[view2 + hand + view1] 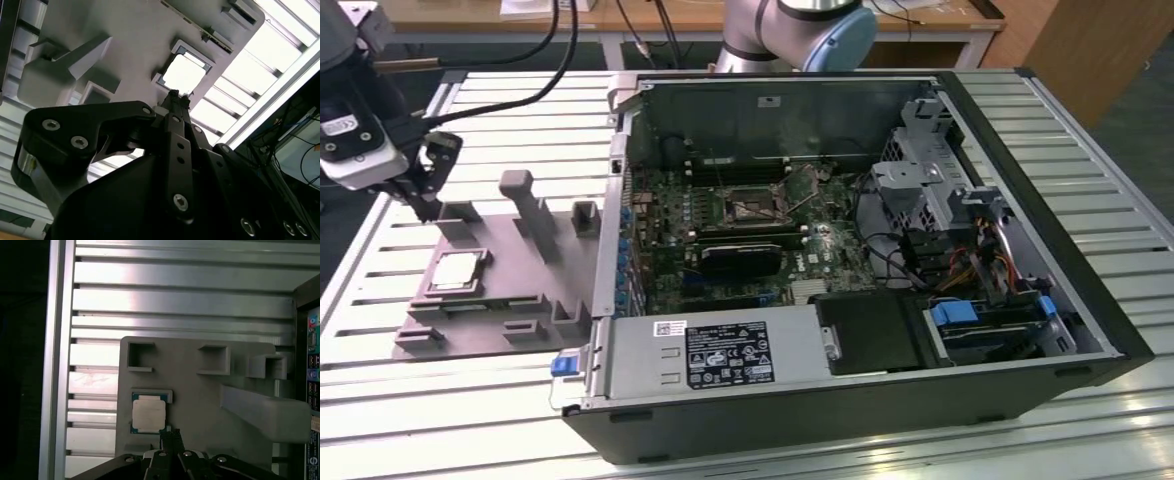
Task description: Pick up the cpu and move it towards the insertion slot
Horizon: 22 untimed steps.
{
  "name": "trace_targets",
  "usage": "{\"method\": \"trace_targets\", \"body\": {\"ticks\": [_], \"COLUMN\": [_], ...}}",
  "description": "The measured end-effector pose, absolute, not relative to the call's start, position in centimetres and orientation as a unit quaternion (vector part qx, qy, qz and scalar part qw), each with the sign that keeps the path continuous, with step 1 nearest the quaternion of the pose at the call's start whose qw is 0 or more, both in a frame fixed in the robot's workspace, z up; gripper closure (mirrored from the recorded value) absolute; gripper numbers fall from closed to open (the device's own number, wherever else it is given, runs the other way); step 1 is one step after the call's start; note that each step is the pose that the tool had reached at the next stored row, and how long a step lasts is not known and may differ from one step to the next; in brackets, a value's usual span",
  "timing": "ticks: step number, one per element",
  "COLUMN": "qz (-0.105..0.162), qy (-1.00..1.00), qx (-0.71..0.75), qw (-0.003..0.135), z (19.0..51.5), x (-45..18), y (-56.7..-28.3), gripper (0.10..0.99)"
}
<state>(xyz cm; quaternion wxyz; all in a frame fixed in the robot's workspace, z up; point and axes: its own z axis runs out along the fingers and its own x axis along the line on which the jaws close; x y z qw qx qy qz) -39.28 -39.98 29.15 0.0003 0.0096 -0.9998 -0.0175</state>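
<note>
The task is at its very start – nothing has been picked up. The cpu [458,272] lies flat in a shallow square pocket of the grey fixture [520,300], which sits on the slatted metal desk [400,400] at the exterior view's left, beside the open computer case [1067,300].

The pincer [170,432] hangs above the fixture, close to the chip but apart from it. In both wrist views its tip comes in just beside one edge of the chip rather than over its middle. Its fingers look drawn together, with nothing held between them, so it would have to open and settle around the chip before any lift.

The insertion slot [750,205] – a square socket with a metal frame and a dark centre – sits on the board inside the case, well apart from the chip. The grasp, the lift and the whole carry across to the case all remain to be done.
</note>
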Motion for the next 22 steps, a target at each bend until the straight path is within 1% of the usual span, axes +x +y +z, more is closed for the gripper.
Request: {"method": "trace_targets", "body": {"ticks": [14,22], "qz": [-0.017,-0.017], "qy": [-1.0,-1.0], "qx": [0.01,0.01], "qw": [0.0,-0.007], "z": [26.6,25.5], "x": [-40.0,-40.9], "y": [-40.6,-40.7], "gripper": [0.984,0.984]}}
